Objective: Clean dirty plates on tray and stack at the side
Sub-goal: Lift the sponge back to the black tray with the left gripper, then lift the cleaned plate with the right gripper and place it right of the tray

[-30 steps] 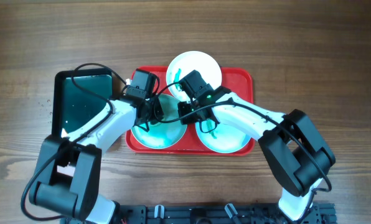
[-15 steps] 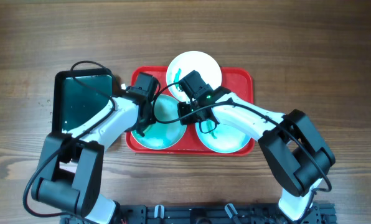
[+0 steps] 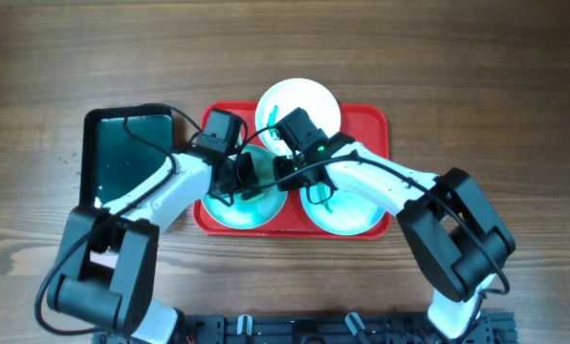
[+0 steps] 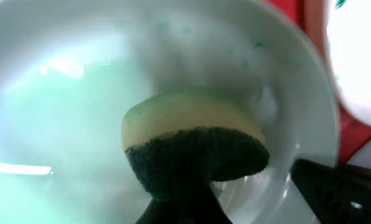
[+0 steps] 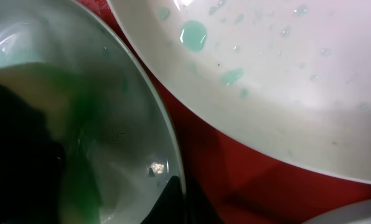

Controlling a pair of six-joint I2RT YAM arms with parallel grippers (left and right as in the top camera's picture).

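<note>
The red tray (image 3: 373, 122) holds three plates: a white plate (image 3: 309, 100) at the back with green smears, a pale turquoise plate (image 3: 235, 212) at front left and another (image 3: 347, 218) at front right. My left gripper (image 3: 239, 178) is shut on a yellow sponge with a dark scouring side (image 4: 195, 146), pressed into the left turquoise plate (image 4: 67, 106). My right gripper (image 3: 283, 172) is shut on that plate's right rim (image 5: 167, 143); one finger (image 5: 175, 200) shows on the edge. The white plate (image 5: 285, 81) lies just beyond it, flecked with green drops.
A smaller dark green-black tray (image 3: 122, 158) lies left of the red tray, under the left arm. Both arms cross over the red tray's middle. Red tray floor (image 5: 235, 168) shows between the plates. Bare wooden table surrounds the trays.
My left gripper swept the sponge to the plate's left side and back right toward its middle. The right gripper and all the plates have stayed put.
</note>
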